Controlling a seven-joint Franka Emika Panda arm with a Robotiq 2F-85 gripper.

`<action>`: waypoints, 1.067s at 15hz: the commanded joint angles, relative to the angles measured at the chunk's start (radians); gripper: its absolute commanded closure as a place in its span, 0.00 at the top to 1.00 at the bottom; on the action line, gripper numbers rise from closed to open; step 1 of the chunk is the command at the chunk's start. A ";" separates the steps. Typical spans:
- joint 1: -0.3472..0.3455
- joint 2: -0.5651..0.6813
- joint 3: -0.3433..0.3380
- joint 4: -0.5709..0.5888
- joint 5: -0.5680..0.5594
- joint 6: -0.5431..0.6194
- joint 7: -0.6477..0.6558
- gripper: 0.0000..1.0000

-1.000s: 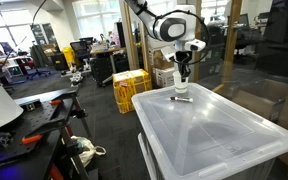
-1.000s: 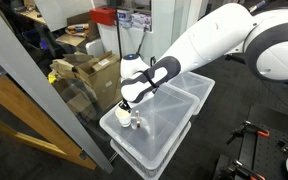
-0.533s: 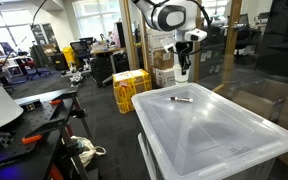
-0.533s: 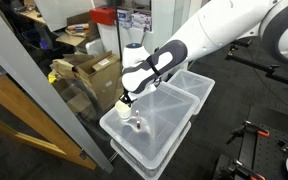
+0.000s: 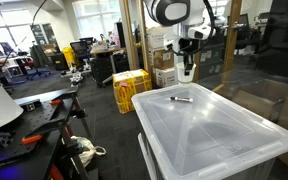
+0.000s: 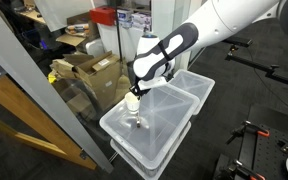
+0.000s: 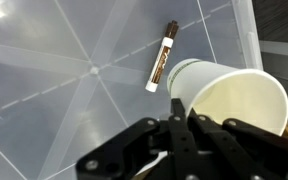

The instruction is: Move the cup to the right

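Note:
My gripper (image 7: 180,120) is shut on the rim of the small cream cup (image 7: 232,98) and holds it in the air above the translucent bin lid (image 7: 54,85). In both exterior views the cup (image 5: 187,71) (image 6: 133,101) hangs under the gripper (image 5: 187,60) (image 6: 136,92), well clear of the lid (image 5: 219,130) (image 6: 169,128). One finger is inside the cup wall and one outside. The cup's mouth faces the wrist camera and it looks empty.
A thin dark pen-like stick (image 7: 163,68) lies on the lid below the cup, and shows in an exterior view (image 5: 181,99). Yellow crates (image 5: 130,88) and cardboard boxes (image 6: 89,72) stand on the floor beyond the bin. A glass wall (image 6: 29,100) runs beside the bin.
The gripper has risen with the cup, from just above the lid beside the stick to well above it, and has shifted sideways.

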 commanded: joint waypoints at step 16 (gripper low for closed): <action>-0.126 -0.053 -0.053 -0.131 0.207 0.068 0.035 0.01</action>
